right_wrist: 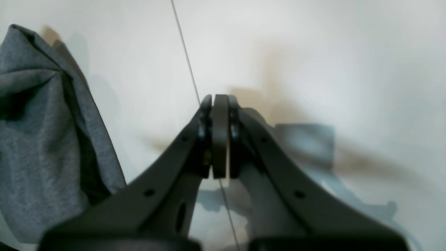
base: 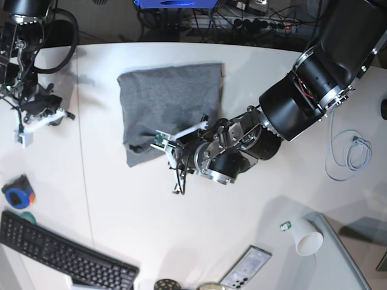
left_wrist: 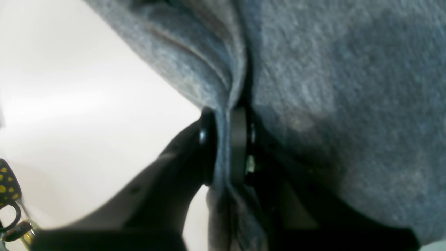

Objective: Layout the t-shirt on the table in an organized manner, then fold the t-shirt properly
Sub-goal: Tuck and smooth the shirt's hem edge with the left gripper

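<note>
Clamping a doubled fold of heather-grey knit, the left gripper (left_wrist: 223,146) is pinching the t-shirt (base: 166,106) at its near edge, the black pads pressing thin cloth between them. The right gripper (right_wrist: 219,136) is sitting closed on nothing above the smooth white counter (base: 151,229), beside its thin seam. The shirt is lying folded into a rough rectangle; its neck label is hidden.
</note>
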